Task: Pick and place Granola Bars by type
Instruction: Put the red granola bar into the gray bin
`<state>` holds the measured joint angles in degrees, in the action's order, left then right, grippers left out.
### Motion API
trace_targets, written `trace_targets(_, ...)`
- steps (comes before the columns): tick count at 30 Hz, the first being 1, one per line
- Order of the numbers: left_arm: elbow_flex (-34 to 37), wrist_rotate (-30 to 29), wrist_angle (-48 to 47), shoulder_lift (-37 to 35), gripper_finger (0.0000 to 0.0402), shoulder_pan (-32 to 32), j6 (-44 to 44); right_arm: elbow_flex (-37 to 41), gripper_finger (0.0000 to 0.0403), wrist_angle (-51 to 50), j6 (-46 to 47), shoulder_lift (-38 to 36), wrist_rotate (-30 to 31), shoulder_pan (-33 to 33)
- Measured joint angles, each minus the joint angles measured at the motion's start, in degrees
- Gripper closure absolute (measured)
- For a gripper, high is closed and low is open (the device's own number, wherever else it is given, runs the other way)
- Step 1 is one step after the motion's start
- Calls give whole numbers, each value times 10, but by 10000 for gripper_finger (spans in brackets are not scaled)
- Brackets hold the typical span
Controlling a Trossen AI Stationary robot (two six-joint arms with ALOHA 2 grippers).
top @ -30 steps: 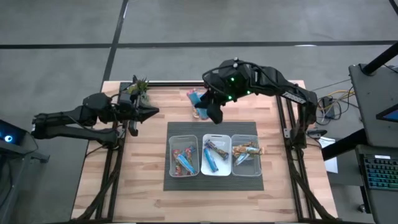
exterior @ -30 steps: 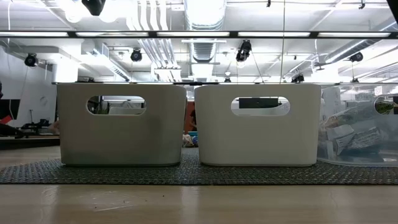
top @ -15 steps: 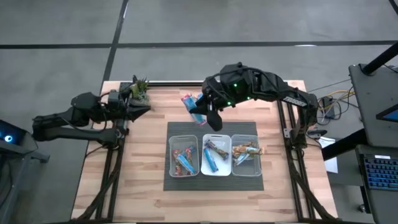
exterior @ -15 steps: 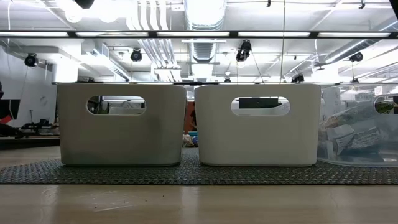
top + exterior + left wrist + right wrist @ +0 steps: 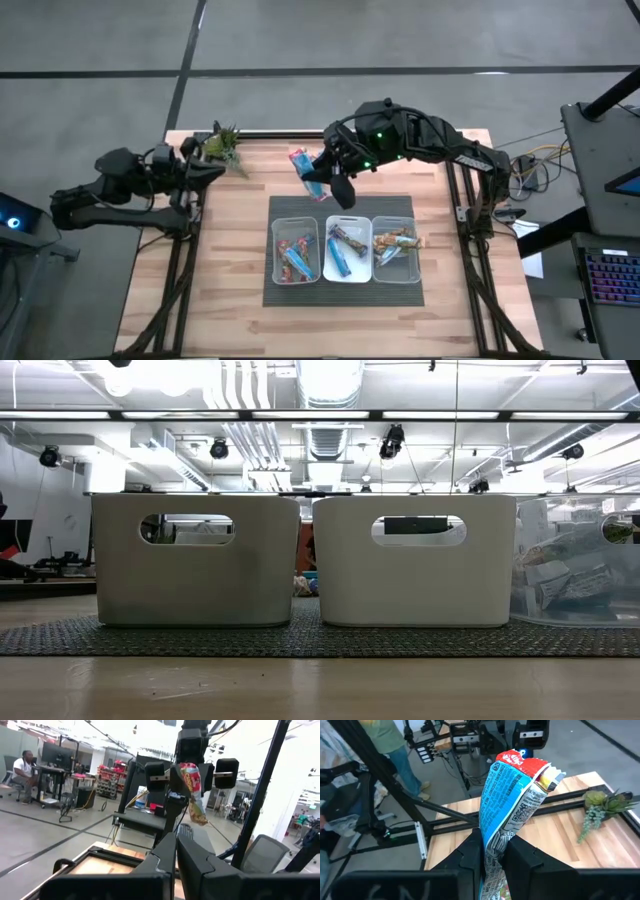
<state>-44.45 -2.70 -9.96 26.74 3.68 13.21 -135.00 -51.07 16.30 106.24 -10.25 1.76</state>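
My right gripper (image 5: 320, 181) hangs over the far middle of the table, shut on a blue granola bar with a red top (image 5: 510, 795). The same bar (image 5: 304, 169) is clear of the wood, beyond the far edge of the dark mat (image 5: 342, 288). More granola bars lie in three bins: blue with orange in the left bin (image 5: 295, 250), blue in the middle bin (image 5: 347, 250), tan in the right bin (image 5: 396, 250). My left gripper (image 5: 216, 171) is shut on nothing at the table's far left corner, beside the small plant (image 5: 223, 145). My right gripper pinches the bar's lower end (image 5: 491, 851) between its two fingers (image 5: 470, 855). The fingers reach toward the table's left edge, slanting a little down. The bar sticks out beyond the fingertips, red end foremost, lifted clear of the table.
The three bins stand side by side on the mat in the table's middle; in the low view the nearest two (image 5: 195, 560) (image 5: 415, 560) look white. Bare wood lies around the mat. Black frame rails run along the far and side edges.
My left gripper has drawn back toward the table's left edge, still shut. My right gripper has swung a little toward the left edge and tipped up, carrying the bar with it, clear of the table.
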Motion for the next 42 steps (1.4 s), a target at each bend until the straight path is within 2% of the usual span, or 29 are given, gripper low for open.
trace_targets(7,0,0,-11,0,401,0,0,4,347,-33,-6,6,-31,0)
trace_targets(17,0,1,-16,0,401,0,2,6,347,-70,-42,55,-53,0)
trace_targets(42,0,2,-21,-2,401,0,1,6,347,-128,-107,218,-54,-6)
